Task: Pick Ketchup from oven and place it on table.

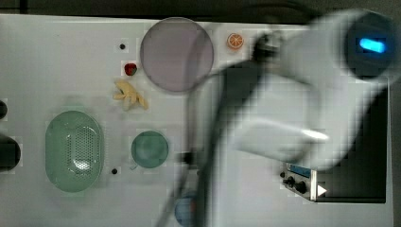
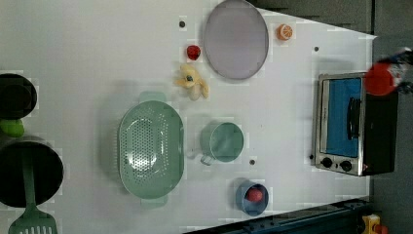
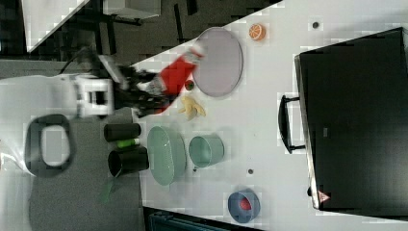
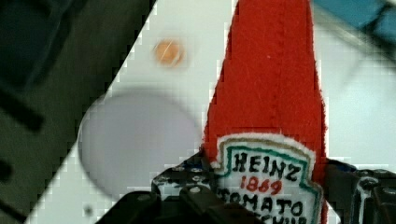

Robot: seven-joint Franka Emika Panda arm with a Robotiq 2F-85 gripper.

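white counter (image 4: 187, 70) spreads beyond the hand (image 4: 261, 196), which pinches the ketchup (image 4: 268, 93), long axis pointing straight out from it.

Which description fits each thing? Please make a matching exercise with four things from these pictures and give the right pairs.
Things:
1. ketchup bottle
2. strawberry
3. blue bowl
4. oven door

Descriptions:
A. shut, with bluish glass
B. lying on the table next to the lilac plate
C. held between the fingers of the gripper
D. holding a small red thing

Pairs: 1-C, 2-B, 3-D, 4-A
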